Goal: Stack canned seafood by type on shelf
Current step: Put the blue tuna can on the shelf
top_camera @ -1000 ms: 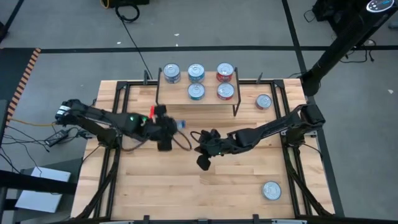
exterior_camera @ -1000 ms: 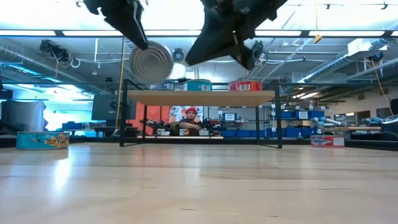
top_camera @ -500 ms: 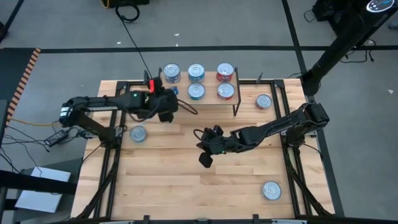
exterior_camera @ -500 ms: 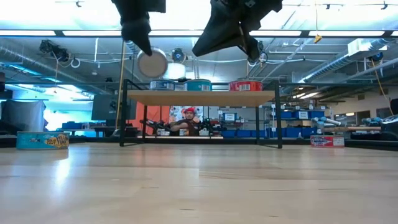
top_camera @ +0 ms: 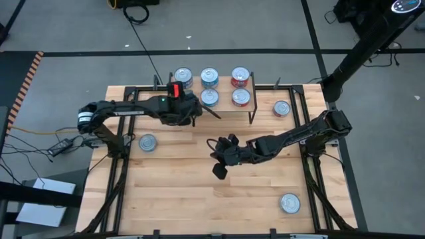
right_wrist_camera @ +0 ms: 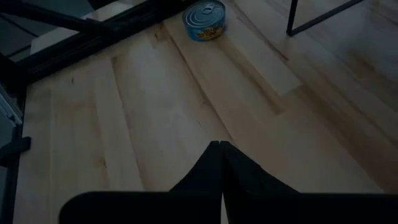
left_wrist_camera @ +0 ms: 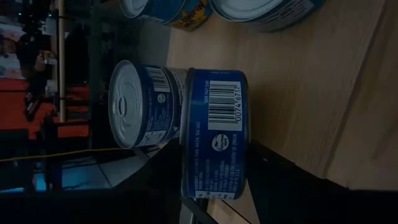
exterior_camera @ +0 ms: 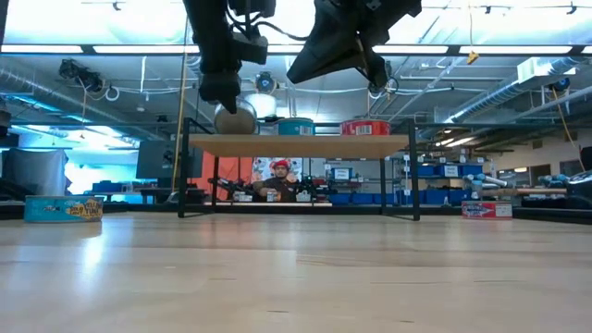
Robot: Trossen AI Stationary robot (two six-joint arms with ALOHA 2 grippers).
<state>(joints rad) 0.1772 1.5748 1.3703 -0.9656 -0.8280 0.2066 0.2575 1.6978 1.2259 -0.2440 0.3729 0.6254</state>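
Left gripper (top_camera: 191, 111) moved to shelf (top_camera: 222, 105) w/ blue can (left_wrist_camera: 214, 134), fingers gripping it; right gripper (top_camera: 218, 166) closed, mid-table.

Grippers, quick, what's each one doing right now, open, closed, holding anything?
Left gripper: closed on a dark blue can, at the shelf's left end.
Right gripper: shut, empty, over mid-table.

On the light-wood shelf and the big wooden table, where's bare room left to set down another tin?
The small light-wood shelf is crowded: five round silver-topped tins and the left gripper with a dark blue tin at its left front. Its right front corner is taken. The large wooden tabletop is free between the right gripper and the front-right tin.
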